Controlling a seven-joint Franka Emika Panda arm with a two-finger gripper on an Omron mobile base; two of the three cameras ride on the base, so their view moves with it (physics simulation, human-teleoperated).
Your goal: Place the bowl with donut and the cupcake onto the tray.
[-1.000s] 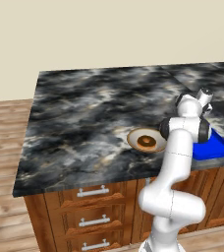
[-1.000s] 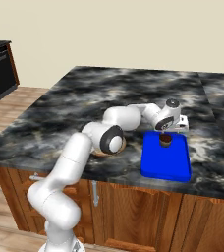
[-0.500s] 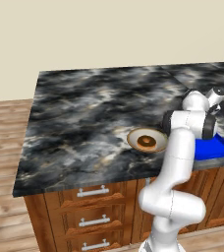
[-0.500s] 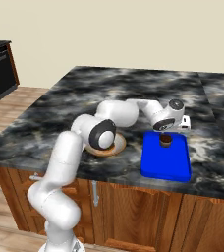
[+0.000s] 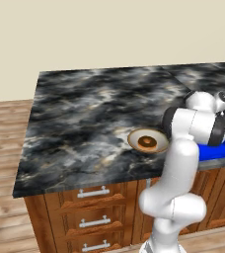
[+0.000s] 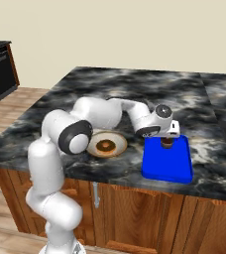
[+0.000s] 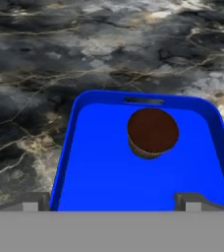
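the cupcake [image 7: 152,133] sits upright on the blue tray [image 7: 99,167], toward its far end, and the gripper [image 7: 111,199] hangs just above it with its jaws spread wide and nothing between them. so that half looks done. the bowl [image 6: 106,145] with the donut [image 6: 105,146] inside rests on the dark marble counter [image 5: 85,113], just beside the tray on its left as seen from the right base view. i'd say the step in hand is clearing off the cupcake and going for the bowl. best to lift straight up first so a finger doesn't clip the cupcake, then come down over the bowl's rim rather than its middle, and keep it level so the donut stays put.
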